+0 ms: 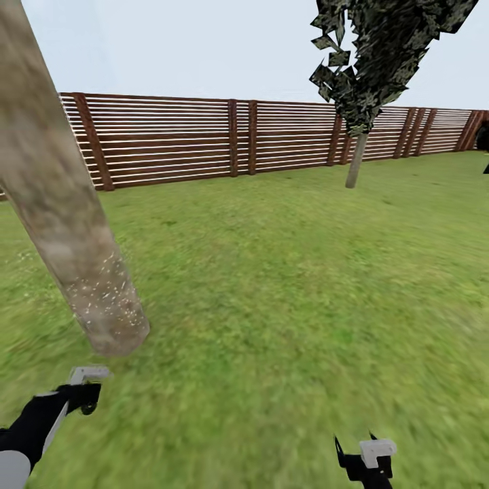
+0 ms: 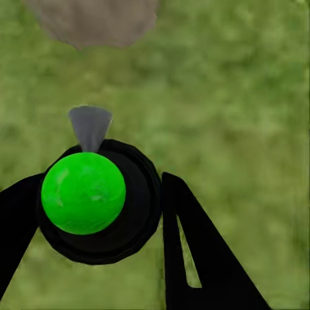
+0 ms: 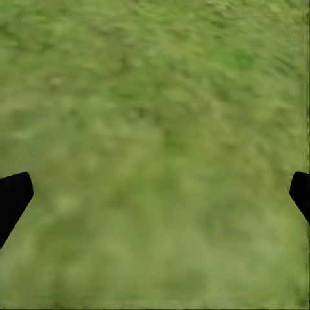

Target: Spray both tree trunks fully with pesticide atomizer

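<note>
The pesticide atomizer, a black round body with a bright green cap and a grey nozzle, sits between the black fingers of my left gripper, which is shut on it. Its nozzle points toward the base of the near tree trunk. In the head view that thick mottled beige trunk leans across the left side, white specks dotting its lower part, with my left gripper just below its foot. The second tree stands far off by the fence. My right gripper hangs open over bare grass.
A brown horizontal-slat fence closes the far side of the lawn. Open grass stretches between the near trunk and the far tree. Something dark shows at the far right edge.
</note>
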Robot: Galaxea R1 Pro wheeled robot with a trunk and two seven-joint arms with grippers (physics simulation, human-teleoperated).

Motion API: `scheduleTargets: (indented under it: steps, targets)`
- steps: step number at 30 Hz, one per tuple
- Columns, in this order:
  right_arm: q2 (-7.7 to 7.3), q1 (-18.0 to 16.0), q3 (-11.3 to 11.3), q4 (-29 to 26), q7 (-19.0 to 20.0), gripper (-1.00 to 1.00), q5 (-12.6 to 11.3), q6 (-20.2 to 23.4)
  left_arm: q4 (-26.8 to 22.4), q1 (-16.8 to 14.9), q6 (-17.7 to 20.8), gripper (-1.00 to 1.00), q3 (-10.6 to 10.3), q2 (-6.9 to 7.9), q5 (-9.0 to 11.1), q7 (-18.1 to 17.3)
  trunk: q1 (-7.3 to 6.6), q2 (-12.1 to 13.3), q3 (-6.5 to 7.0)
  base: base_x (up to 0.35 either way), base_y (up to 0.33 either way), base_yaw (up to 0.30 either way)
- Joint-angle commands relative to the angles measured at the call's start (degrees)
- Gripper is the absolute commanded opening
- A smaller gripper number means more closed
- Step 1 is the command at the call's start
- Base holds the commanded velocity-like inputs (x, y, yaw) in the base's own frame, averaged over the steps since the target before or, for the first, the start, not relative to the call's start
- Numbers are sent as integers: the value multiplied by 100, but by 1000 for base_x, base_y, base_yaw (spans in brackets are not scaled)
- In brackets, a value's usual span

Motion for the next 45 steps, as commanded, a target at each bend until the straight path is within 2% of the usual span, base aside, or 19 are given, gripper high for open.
scheduleTargets:
  steps: [1,3,4,5,7,10,12,14,15,18,19,20,23,27,28,34,36,38,45]
  targets:
    - [2,-6,-46,7,-2,100,53,-20,-13,32,-175,-100,39,0,-461,-511,-5,-2,-2,-338,81,-245]
    - [2,-6,-47,1,-6,100,42,-21,5,57,-783,-100,39,-7,-1195,-1376,-5,-2,5,-338,82,-268]
    - [2,-6,-47,-1,-9,100,40,-23,-11,59,-950,-100,31,-12,-1333,-1955,-5,-2,10,-337,82,-276]
    - [7,-6,-41,-8,-5,100,51,-23,-17,52,-1153,-100,21,-14,-1647,-2542,-5,-2,13,-338,82,-191]
    - [10,-6,-33,-40,23,100,64,-17,-24,46,-1327,-100,-93,-14,-2050,-2959,-5,-2,16,-338,81,-59]
    - [17,-6,-16,-429,147,100,83,-8,-25,24,-1437,-100,-143,-38,-2205,-3138,-5,-2,17,-338,81,-12]
    - [25,-13,80,-884,971,100,170,30,-36,1,-1482,-100,-153,-57,-2228,-3381,-5,-2,17,-313,74,-2]
    - [27,-85,281,-1364,1738,100,259,380,-53,-7,-1553,-100,-155,-58,-2243,-3673,-5,-2,17,-115,26,-1]
    - [28,-125,456,-1602,1963,100,301,651,-96,-9,-1567,-100,-197,-63,-2248,-3746,-5,-2,17,-40,9,0]
    - [28,-181,1538,-2243,2502,100,386,1165,-251,-21,-1575,-100,-1062,-70,-2333,-3806,-5,-2,17,-12,3,0]
    - [30,-207,1851,-2524,2600,100,388,1380,-279,-25,-1574,-100,-1295,-88,-2340,-3817,-5,-2,17,-2,0,0]
    - [35,-256,2025,-2665,2727,100,389,1612,-293,-27,-1573,-100,-1380,-133,-2346,-3824,-5,-2,17,-1,0,0]
    - [56,-613,2239,-2798,3841,100,390,2213,-305,-33,-1569,-100,-1621,-306,-2517,-3886,-5,-2,17,0,0,0]
    - [188,-719,2279,-2817,4215,100,395,2324,-307,-105,-1559,-100,-1809,-447,-2644,-3923,-5,-2,17,0,0,0]
    - [230,-722,2285,-2816,4229,-100,397,2328,-307,-134,-1554,-100,-1817,-489,-2686,-3925,-5,-2,17,0,0,0]
    - [281,-727,2373,-2777,4253,-100,392,2298,-298,-203,-1511,-100,-1831,-913,-3092,-3935,-5,-2,17,0,0,0]
    - [283,-726,2815,-2774,4251,-100,386,2298,-298,-204,-1502,-100,-1827,-1028,-3349,-3936,-5,-2,17,0,0,0]
    - [292,-725,3114,-2790,4246,-100,376,2298,-293,-204,-1503,-100,-1826,-1123,-3435,-3936,-5,-2,17,0,0,0]
    - [755,-726,3282,-2814,4253,-100,381,2297,-248,-204,-1497,-100,-1827,-1423,-4014,-4031,-5,-2,17,0,0,0]
